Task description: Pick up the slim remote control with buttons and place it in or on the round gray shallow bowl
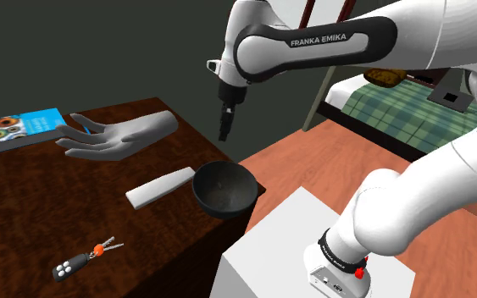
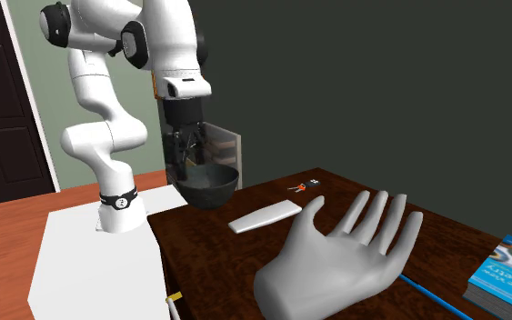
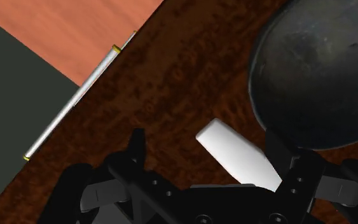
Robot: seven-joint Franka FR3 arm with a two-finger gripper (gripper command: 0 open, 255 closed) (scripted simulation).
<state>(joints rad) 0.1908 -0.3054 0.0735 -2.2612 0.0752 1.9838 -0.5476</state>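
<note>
One bowl (image 1: 221, 200), one apparent remote (image 1: 162, 187)

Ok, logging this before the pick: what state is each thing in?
tool: open, above the table, holding nothing.
remote: flat on the table, not gripped.
bowl: upright, empty.
hand model: lying palm up.
keys: lying flat on the table.

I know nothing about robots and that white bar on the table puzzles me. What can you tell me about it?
The remote is drawn as a plain white, slim, flat slab with rounded corners; no buttons show. It lies flat on the dark wooden table, with one end pointing towards the dark round bowl close by. Nothing grips it.
</note>
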